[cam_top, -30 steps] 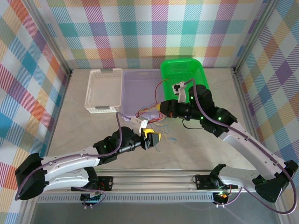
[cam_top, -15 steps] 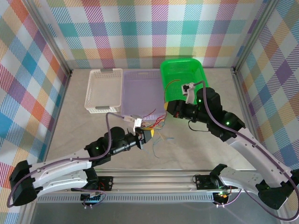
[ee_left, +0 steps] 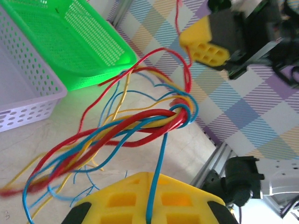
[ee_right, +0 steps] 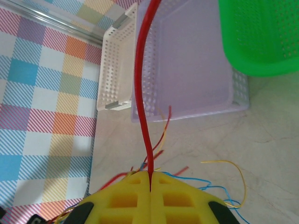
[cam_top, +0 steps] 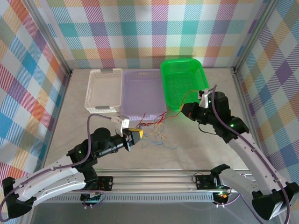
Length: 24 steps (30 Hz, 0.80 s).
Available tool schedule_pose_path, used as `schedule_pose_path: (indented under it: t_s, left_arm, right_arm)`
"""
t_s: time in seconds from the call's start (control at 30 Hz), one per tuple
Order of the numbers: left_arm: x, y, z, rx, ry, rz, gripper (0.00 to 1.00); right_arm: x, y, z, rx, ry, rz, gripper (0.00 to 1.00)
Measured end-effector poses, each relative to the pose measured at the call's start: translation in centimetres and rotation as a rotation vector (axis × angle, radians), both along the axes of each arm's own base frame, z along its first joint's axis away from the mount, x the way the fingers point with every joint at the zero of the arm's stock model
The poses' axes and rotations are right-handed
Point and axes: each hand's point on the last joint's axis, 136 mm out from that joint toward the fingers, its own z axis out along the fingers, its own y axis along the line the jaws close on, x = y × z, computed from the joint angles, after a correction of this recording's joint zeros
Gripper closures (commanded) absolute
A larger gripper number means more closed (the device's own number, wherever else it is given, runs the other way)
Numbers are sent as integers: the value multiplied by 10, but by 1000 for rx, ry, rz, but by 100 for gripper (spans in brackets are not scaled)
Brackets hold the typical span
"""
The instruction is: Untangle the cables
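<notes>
**DESK:** Both arms have drawn apart in the past second, and the left jaws have closed. What's the setting?

**PHOTOGRAPHER:** A pale tabletop (cam_top: 187,149) with three baskets along the back: white basket (cam_top: 103,91), purple basket (cam_top: 142,93) and green basket (cam_top: 182,81). The cables (cam_top: 156,127) are a loose sprawl of red, yellow and blue, held up in the air between the grippers, in front of the purple basket.

**DESK:** And the grips?

**PHOTOGRAPHER:** The right end effector (ee_right: 150,177), near the green basket's front corner, is clamped on the red cable (ee_right: 142,93). The left end effector (cam_top: 134,135), near the purple basket's front left corner, is pinched on a blue cable (ee_left: 161,154). Both strands run back into one twisted knot (ee_left: 180,111) (seen from the left wrist, it looks tight).

**DESK:** Which step is this?

**PHOTOGRAPHER:** By my reading, it is the pulling-apart step, with one strand in each grip and the bundle between them. None of the cables looks free yet.

**DESK:** Next?

**PHOTOGRAPHER:** Probably a slow, steady widening pull in opposite directions, so that red slides out through the twist. A jerk could cinch the knot or slip a thin wire from the pads.
</notes>
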Motion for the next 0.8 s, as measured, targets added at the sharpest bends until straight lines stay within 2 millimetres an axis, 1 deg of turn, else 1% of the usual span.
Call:
schedule_pose_path:
  t_s: [0.13, 0.27, 0.3, 0.33, 0.43, 0.53, 0.67, 0.73, 0.8]
  left_arm:
    - [-1, 8, 13, -14, -1, -1, 100]
    - [-2, 14, 14, -4, 20, -10, 100]
    - [-2, 15, 15, -1, 25, -11, 100]
    - [-3, 17, 17, 1, 31, -11, 100]
    - [-2, 22, 31, -14, 26, -3, 100]
    - [2, 26, 37, -12, 30, 13, 100]
    - [14, 30, 34, 9, 58, 52, 100]
    - [20, 26, 29, 16, 85, 56, 100]
    - [25, 20, 24, 20, 113, 48, 100]
  right_arm:
    - [-2, -8, -14, 23, 47, -14, 100]
    - [0, -17, -27, 39, 88, -37, 100]
    - [2, -22, -31, 34, 95, -58, 100]
    - [7, -31, -36, 23, 100, -100, 100]
    - [17, -58, -53, -14, 128, -210, 100]
    - [18, -70, -67, -39, 158, -255, 100]
    - [17, -73, -72, -44, 164, -261, 100]
    - [16, -66, -70, -18, 146, -219, 100]
    - [16, -53, -63, 20, 108, -150, 100]
